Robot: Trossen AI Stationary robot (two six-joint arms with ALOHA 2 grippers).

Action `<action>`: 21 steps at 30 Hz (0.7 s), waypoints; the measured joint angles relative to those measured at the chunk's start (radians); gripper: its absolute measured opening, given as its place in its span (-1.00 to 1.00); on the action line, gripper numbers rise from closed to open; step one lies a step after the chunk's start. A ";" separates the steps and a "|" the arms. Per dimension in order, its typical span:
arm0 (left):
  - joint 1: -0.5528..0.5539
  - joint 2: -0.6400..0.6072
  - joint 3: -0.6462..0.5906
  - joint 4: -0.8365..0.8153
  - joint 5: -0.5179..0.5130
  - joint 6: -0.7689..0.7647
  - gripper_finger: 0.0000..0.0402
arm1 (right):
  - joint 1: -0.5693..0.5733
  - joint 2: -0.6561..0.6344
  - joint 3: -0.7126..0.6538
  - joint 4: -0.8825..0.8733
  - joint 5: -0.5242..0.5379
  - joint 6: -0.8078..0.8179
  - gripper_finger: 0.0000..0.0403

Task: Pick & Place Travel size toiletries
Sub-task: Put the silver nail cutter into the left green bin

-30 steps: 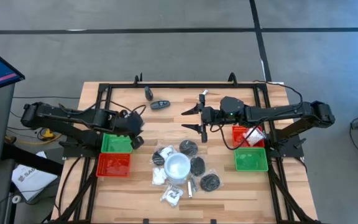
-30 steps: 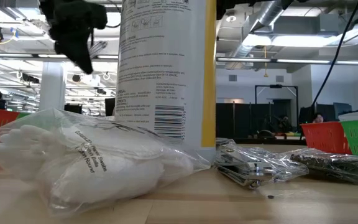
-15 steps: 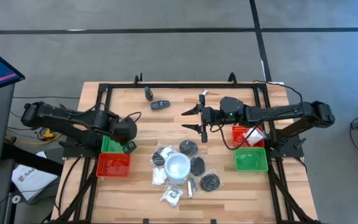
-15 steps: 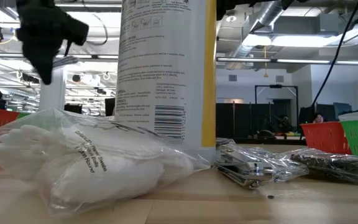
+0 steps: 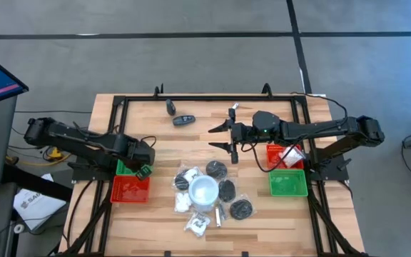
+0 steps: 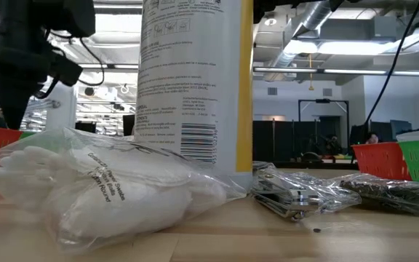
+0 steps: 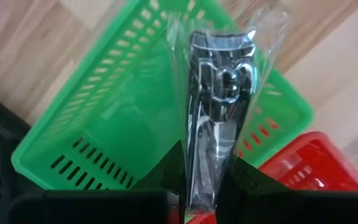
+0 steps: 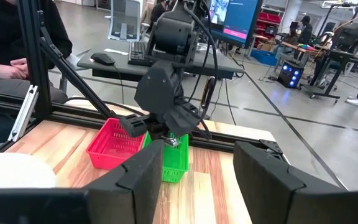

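A silvery nail clipper in a clear wrapper (image 7: 215,93) is held in my shut left gripper (image 5: 143,170), which points down over the left green tray (image 5: 127,165). The other travel size toiletries (image 5: 225,191), black discs and wrapped white pieces, lie in a heap at the table's middle, around a white cup-like container (image 5: 204,191). My right gripper (image 5: 223,137) hovers open and level beyond the heap, pointing toward the table's left. The right wrist view shows my left gripper (image 8: 166,134) above the green tray (image 8: 176,160). My left gripper pinches one end of the wrapped clipper (image 7: 202,163) between its two fingers, wrapper and all. The fingers come from above, pointing down, and lie along the clipper. The clipper hangs straight below them over the green tray (image 7: 104,118), its far end (image 7: 225,37) lowest.
A red tray (image 5: 130,188) adjoins the left green tray on its near side. At the right stand a red tray (image 5: 285,155) holding wrapped pieces and a green tray (image 5: 288,183). Two dark oblong pieces (image 5: 183,119) lie near the far edge. A black frame (image 5: 120,107) borders the table.
My left gripper has come down and toward the table's near left, over the green tray, tipping until it points straight down. It has stayed shut on the wrapped clipper, which went along with it.
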 joint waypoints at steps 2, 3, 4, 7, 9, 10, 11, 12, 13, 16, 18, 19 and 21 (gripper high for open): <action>0.000 0.000 -0.015 -0.001 0.005 -0.013 -0.83 | 0.000 0.000 0.000 0.000 0.000 0.000 -0.09; 0.000 0.000 -0.020 -0.001 0.010 -0.014 -0.82 | 0.000 0.000 0.000 0.000 0.000 0.000 -0.10; 0.000 0.000 -0.024 0.001 0.012 -0.015 -0.80 | 0.000 0.000 0.000 0.000 0.000 0.000 -0.10; 0.002 0.000 -0.040 0.004 0.012 -0.015 -0.76 | 0.000 0.000 0.000 0.000 0.000 0.000 -0.10; 0.002 0.000 -0.051 0.007 0.012 -0.015 -0.77 | 0.000 0.000 0.000 0.000 0.000 0.000 -0.10; 0.002 0.000 -0.056 0.007 0.012 -0.015 -0.79 | 0.000 0.000 0.000 0.000 0.000 0.000 -0.10; 0.002 0.000 -0.060 0.008 0.012 -0.015 -0.81 | 0.000 0.000 0.000 0.000 0.000 0.000 -0.10; 0.002 0.000 -0.063 0.010 0.011 -0.015 -0.82 | 0.000 0.000 0.000 0.000 0.000 0.000 -0.10; 0.002 0.000 -0.066 0.010 0.011 -0.015 -0.82 | 0.000 0.000 0.000 0.000 0.000 0.000 -0.10; 0.002 0.000 -0.067 0.016 0.011 -0.015 -0.76 | 0.000 0.000 0.000 0.000 0.000 0.000 -0.09; 0.002 0.000 -0.067 0.016 0.011 -0.015 -0.67 | 0.000 0.000 0.000 0.000 0.000 0.000 -0.10; 0.002 0.000 -0.067 0.016 0.011 -0.015 -0.64 | 0.000 0.000 0.000 0.000 0.000 0.000 -0.10; 0.002 0.000 -0.067 0.016 0.011 -0.015 -0.59 | 0.000 0.000 0.000 0.000 0.000 0.000 -0.11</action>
